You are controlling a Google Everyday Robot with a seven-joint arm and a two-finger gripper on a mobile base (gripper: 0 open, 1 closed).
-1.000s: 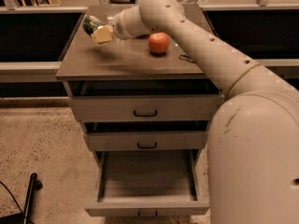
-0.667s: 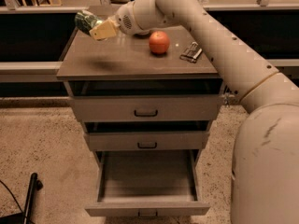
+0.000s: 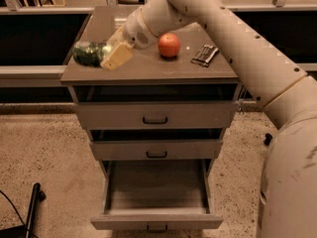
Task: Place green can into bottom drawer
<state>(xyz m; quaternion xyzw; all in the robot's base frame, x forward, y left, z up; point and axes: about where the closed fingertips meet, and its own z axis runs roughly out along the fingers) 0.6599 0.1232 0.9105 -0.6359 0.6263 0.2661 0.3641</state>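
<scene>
The green can [image 3: 90,53] lies on its side in my gripper [image 3: 105,54], held above the left edge of the cabinet top [image 3: 148,68]. The gripper's tan fingers [image 3: 117,57] are shut on the can. My arm reaches in from the upper right across the cabinet. The bottom drawer [image 3: 156,221] is pulled out wide below, its shallow tray showing nothing inside. The two drawers above it stand slightly ajar.
An orange fruit [image 3: 169,45] sits on the cabinet top right of the gripper. A small dark metal object [image 3: 204,54] lies further right. My robot body [image 3: 290,182] fills the right side. A dark pole [image 3: 32,207] lies on the speckled floor at lower left.
The gripper with the green can has moved left and toward the front, from over the cabinet's back left to its left front edge. The view has not shifted.
</scene>
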